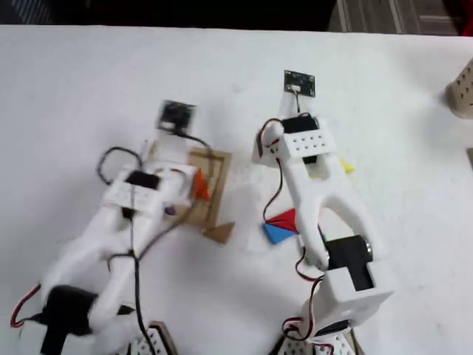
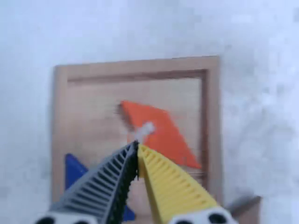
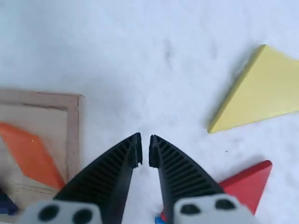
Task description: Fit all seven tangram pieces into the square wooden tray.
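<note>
Both end effectors narrow, left one over the tray.

From my station I saw the left end effector (image 2: 137, 148) pinched fully closed, fingertips touching and gripping nothing, just above the orange piece (image 2: 163, 133), which lay inside the square wooden tray (image 2: 135, 67) on the left of the worktop (image 1: 89, 89). A dark blue piece (image 2: 74, 169) sat in a tray corner. The right end effector (image 3: 145, 150) hung over bare worktop right of the tray, nearly closed with a thin slit between its fingers and nothing in it. The yellow triangle (image 3: 261, 88) lay farther right. The red triangle (image 3: 247, 184) lay nearer, touching a light blue piece (image 1: 276, 234). A tan triangle (image 1: 220, 233) rested just outside the tray's near corner.
</note>
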You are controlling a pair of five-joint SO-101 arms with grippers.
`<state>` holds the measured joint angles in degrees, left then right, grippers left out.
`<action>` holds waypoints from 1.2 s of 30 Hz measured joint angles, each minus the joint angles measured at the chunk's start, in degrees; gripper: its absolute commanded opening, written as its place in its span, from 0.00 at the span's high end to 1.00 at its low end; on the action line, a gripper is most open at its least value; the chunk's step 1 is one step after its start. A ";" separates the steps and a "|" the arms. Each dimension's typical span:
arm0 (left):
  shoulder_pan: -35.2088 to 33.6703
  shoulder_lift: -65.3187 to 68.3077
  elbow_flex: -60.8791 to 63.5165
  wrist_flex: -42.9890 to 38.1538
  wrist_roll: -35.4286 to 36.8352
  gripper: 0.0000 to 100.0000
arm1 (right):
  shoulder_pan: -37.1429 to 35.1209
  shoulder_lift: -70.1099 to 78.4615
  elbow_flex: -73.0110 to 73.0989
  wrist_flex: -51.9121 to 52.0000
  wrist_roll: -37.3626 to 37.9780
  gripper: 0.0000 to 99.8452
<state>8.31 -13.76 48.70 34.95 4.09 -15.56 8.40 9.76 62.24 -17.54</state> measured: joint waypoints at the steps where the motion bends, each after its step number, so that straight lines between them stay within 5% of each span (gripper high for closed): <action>1: 2.81 -1.05 0.70 0.00 0.00 0.98 | -0.09 0.00 0.00 -0.18 0.00 0.97; 8: 18.81 -3.52 7.56 -9.67 0.09 0.98 | 0.26 0.00 0.00 -0.35 0.00 0.97; 18: 14.15 13.10 -4.40 -4.13 0.00 0.98 | 0.00 0.00 0.00 -1.32 -0.09 0.97; 36: 3.96 13.19 -5.45 6.33 0.00 0.98 | 0.09 0.00 0.00 -1.41 0.00 0.97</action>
<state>12.26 -0.57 43.25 41.27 4.09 -15.47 8.40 9.76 60.84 -17.54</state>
